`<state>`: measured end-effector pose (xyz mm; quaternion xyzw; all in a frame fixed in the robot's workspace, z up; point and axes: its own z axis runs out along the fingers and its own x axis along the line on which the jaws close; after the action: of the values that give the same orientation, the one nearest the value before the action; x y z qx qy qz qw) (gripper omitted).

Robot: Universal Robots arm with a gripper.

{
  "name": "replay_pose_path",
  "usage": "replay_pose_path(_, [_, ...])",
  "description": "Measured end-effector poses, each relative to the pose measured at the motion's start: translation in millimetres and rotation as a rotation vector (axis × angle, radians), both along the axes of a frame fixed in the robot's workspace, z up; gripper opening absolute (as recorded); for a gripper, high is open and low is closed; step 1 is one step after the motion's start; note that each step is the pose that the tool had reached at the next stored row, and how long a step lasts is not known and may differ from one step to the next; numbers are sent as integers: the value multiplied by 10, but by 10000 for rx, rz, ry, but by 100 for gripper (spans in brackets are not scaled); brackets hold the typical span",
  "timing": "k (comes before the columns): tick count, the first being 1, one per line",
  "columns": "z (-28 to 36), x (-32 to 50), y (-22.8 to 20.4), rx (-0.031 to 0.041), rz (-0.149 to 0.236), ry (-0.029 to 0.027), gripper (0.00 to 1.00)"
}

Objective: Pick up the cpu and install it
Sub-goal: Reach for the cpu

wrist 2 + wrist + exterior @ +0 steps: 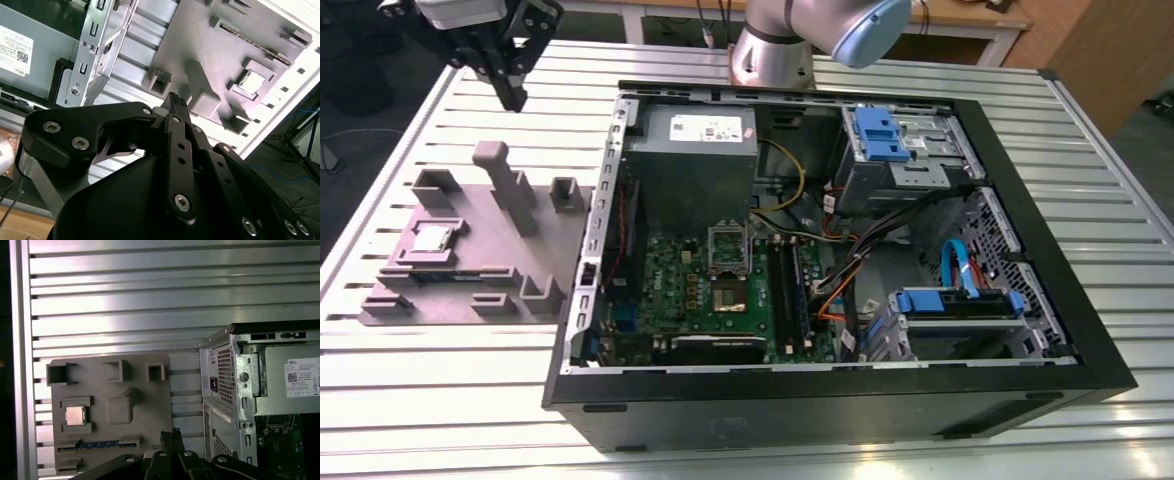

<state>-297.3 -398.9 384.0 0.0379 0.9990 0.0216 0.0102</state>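
The small square cpu (430, 238), its flat metal top shiny silver, lies in a square pocket of the matte grey plastic holder (520, 250) on the ribbed aluminium table (454, 400), while the black gripper (515, 98) hangs well above, its slim fingers pressed together on nothing

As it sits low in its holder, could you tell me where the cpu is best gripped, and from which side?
Probably by two opposite edges of the cpu, coming straight down from above: it lies flat in a square pocket of the grey fixture, top face up.
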Motion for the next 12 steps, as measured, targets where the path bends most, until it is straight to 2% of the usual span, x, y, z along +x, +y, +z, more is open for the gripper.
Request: replay_pose_path(12, [-5, -30, 0, 0, 0, 0, 10])
